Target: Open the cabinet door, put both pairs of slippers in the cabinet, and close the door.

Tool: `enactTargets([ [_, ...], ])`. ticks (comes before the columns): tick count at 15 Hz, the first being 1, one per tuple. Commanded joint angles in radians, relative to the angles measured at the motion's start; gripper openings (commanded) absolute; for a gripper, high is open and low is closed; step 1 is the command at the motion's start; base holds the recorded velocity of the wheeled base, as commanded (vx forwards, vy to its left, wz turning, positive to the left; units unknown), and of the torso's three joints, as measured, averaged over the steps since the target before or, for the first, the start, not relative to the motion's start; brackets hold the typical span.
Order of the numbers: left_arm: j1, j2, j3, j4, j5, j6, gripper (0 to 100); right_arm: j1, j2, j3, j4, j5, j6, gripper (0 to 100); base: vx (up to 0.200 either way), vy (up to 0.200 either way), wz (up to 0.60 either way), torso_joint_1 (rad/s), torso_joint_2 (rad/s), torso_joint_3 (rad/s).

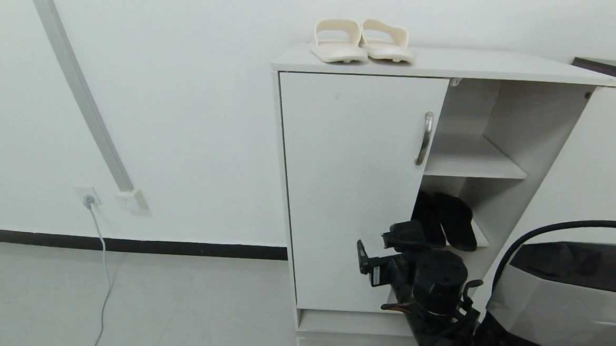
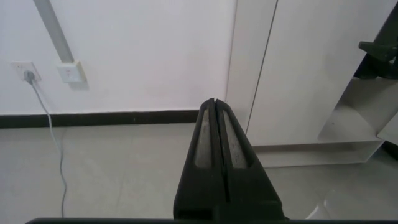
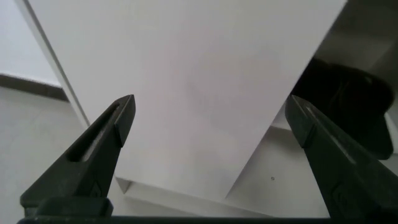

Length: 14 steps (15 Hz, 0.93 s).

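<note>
A white cabinet (image 1: pixel 503 64) stands against the wall. Its left door (image 1: pixel 349 196) with a metal handle (image 1: pixel 425 138) is closed, and its right door (image 1: pixel 593 167) is swung wide open. The cream slippers (image 1: pixel 362 41) rest on the cabinet top. The black slippers (image 1: pixel 445 220) (image 3: pixel 348 99) lie on a lower shelf inside. My right gripper (image 1: pixel 383 245) (image 3: pixel 210 106) is open and holds nothing, low in front of the closed door's inner edge, just left of the black slippers. My left gripper (image 2: pixel 214 106) is shut and holds nothing, farther back and facing the cabinet's left side (image 2: pixel 249 68).
The upper shelf (image 1: pixel 472 160) inside is bare. A wall socket with a hanging cable (image 1: pixel 88 196) and a slanted grey conduit (image 1: pixel 75 81) sit left of the cabinet. Open tiled floor (image 1: pixel 174 303) lies in front and to the left.
</note>
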Motion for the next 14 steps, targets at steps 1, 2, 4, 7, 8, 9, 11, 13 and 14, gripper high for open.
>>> enactTargets([
  [1, 0.0, 0.001, -0.001, -0.002, 0.0, 0.0, 0, 0.003, 0.002, 0.001, -0.004, 0.001, -0.001, 100, 0.0, 0.0, 0.0, 0.041, -0.41, -0.339],
  [2, 0.0, 0.001, 0.0, -0.002, 0.0, 0.0, 0, 0.003, 0.002, 0.001, -0.004, 0.0, -0.001, 100, 0.0, 0.0, 0.0, 0.032, -0.46, -0.344],
  [4, 0.0, 0.001, -0.001, -0.002, 0.0, 0.0, 0, 0.003, 0.002, 0.002, -0.004, 0.0, -0.001, 100, 0.0, 0.0, 0.0, 0.059, -0.45, -0.361],
  [7, 0.0, 0.001, -0.001, -0.002, 0.0, 0.0, 0, 0.003, 0.002, 0.004, -0.004, 0.0, -0.001, 100, 0.0, 0.0, 0.0, 0.095, -0.45, -0.351],
  [8, 0.0, 0.001, -0.001, -0.002, 0.0, 0.0, 0, 0.003, 0.002, 0.004, -0.004, 0.0, -0.001, 100, 0.0, 0.0, 0.0, 0.115, -0.46, -0.33],
  [9, 0.0, 0.001, -0.001, -0.002, 0.0, 0.0, 0, 0.003, 0.002, 0.004, -0.004, 0.0, -0.001, 100, 0.0, 0.0, 0.0, 0.129, -0.46, -0.325],
  [11, 0.0, 0.001, -0.001, -0.002, 0.0, 0.0, 0, 0.003, 0.002, 0.004, -0.004, 0.0, -0.001, 100, 0.0, 0.0, 0.0, 0.139, -0.47, -0.334],
  [13, 0.0, 0.001, -0.001, -0.002, 0.0, 0.0, 0, 0.004, 0.002, 0.004, -0.004, 0.0, -0.001, 100, 0.0, 0.0, 0.0, 0.159, -0.47, -0.32],
  [14, 0.0, 0.001, 0.0, 0.0, 0.0, 0.0, 0, 0.004, 0.002, 0.004, -0.004, 0.0, -0.001, 100, 0.0, 0.0, 0.0, 0.168, -0.49, -0.31],
])
